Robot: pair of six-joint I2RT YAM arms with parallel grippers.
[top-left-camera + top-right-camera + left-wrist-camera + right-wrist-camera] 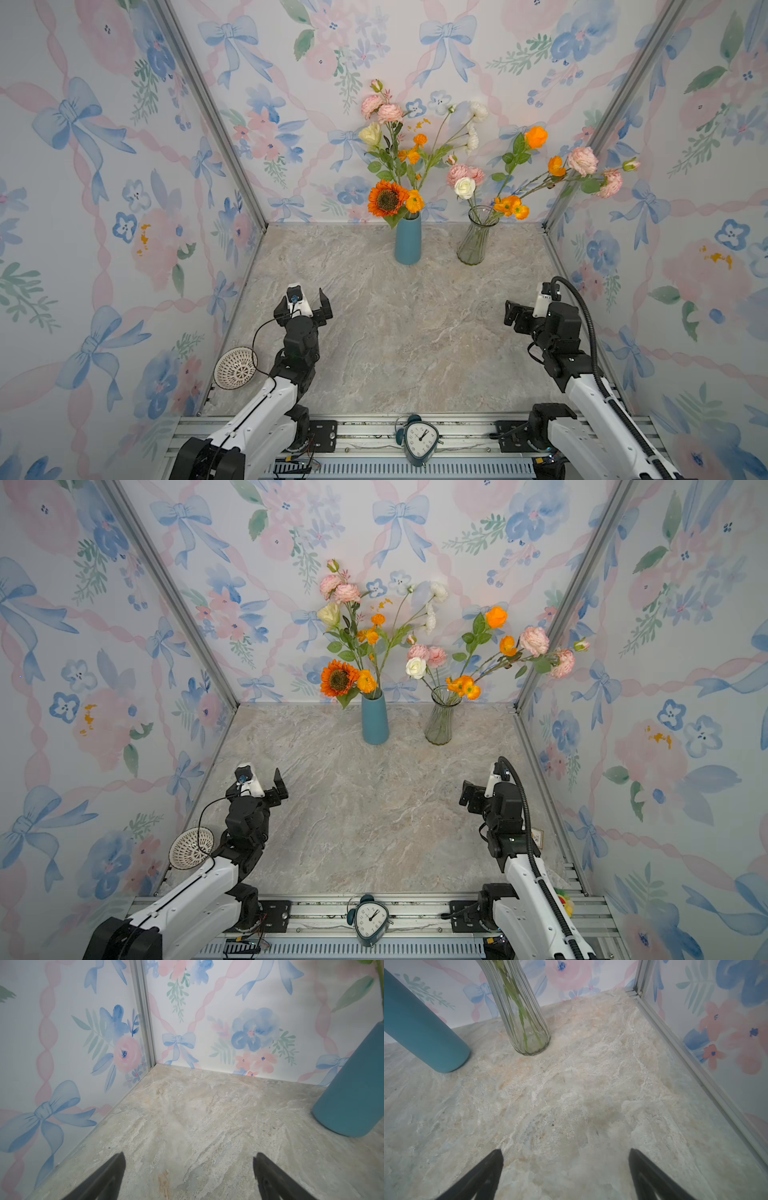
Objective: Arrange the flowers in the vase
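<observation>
Two vases stand at the back of the marble table in both top views. The blue vase (408, 239) (375, 723) holds flowers, among them an orange sunflower (387, 198) and pink peonies (380, 109). In the ribbed glass vase (473, 241) (439, 723) stand more flowers: a white rose (464, 188), orange poppies (511, 206) and a pink peony (582, 161) leaning right. My left gripper (302, 302) (189, 1156) is open and empty, well in front of the blue vase (353, 1093). My right gripper (528, 308) (565, 1151) is open and empty, in front of the glass vase (525, 1012).
Floral wallpapered walls with aluminium posts (208, 108) close in the left, back and right. A white perforated bowl (235, 368) leans by the left wall. A teal alarm clock (420, 439) sits on the front rail between the arm bases.
</observation>
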